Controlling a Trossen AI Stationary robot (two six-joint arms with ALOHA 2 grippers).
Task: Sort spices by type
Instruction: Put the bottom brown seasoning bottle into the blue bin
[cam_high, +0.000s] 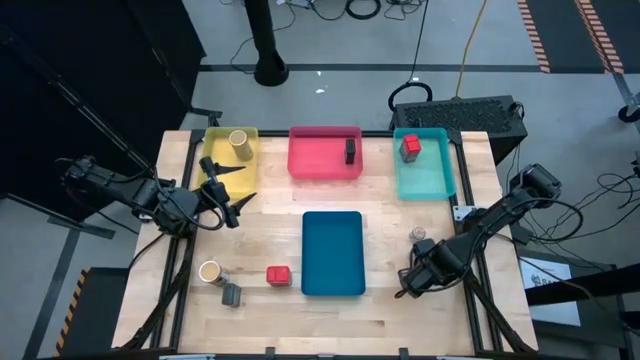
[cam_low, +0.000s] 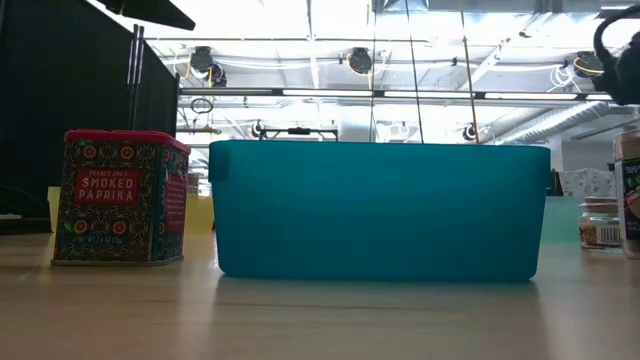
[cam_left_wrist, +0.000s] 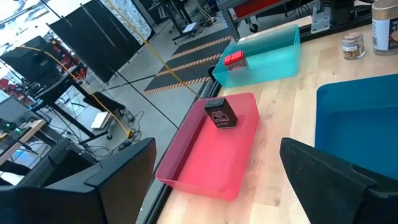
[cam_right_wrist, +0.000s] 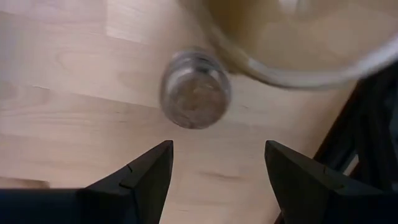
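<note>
A tan jar (cam_high: 238, 140) stands in the yellow tray (cam_high: 212, 150), a dark box (cam_left_wrist: 221, 114) in the pink tray (cam_left_wrist: 211, 158), and a red box (cam_left_wrist: 235, 60) in the teal tray (cam_left_wrist: 273, 59). Another tan jar (cam_high: 209, 271), a grey box (cam_high: 232, 295) and a red paprika box (cam_low: 120, 198) stand on the table at the near left. My right gripper (cam_right_wrist: 217, 162) points down, open, just short of a small clear jar (cam_right_wrist: 195, 96); a taller jar (cam_left_wrist: 384, 25) stands beside it. My left gripper (cam_high: 228, 190) hovers open at the yellow tray's near edge.
A deep blue tray (cam_high: 332, 253) sits in the table's middle, between the near-left spices and my right gripper. The table's black frame (cam_right_wrist: 373, 124) runs close beside the two jars on the right. Bare wood lies along the near edge.
</note>
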